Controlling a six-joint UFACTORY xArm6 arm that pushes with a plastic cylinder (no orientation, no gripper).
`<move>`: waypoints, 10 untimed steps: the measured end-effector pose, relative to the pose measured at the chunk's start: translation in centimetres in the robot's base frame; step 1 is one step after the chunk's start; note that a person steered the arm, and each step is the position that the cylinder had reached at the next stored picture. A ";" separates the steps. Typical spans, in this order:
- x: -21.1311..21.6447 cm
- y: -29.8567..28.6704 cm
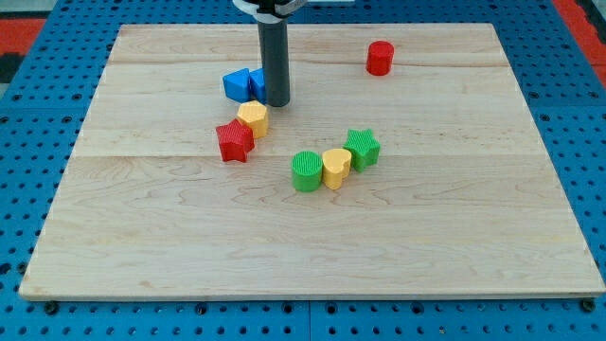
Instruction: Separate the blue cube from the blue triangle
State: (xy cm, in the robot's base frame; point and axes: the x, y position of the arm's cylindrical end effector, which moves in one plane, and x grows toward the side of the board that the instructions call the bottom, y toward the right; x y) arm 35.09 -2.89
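Observation:
The blue triangle (236,84) lies on the wooden board (312,237) at the upper left of centre. The blue cube (257,83) sits right beside it on its right, touching it, and is partly hidden by the rod. My tip (276,102) rests on the board against the blue cube's right side. The rod rises straight up from there to the view's top.
A yellow hexagon block (253,118) and a red star block (234,141) sit just below the blue pair. A green cylinder (307,171), a yellow heart block (335,168) and a green star block (363,149) form a row at centre. A red cylinder (380,58) stands at the upper right.

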 end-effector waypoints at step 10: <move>-9.5 -9.4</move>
State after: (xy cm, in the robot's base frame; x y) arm 25.57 -12.33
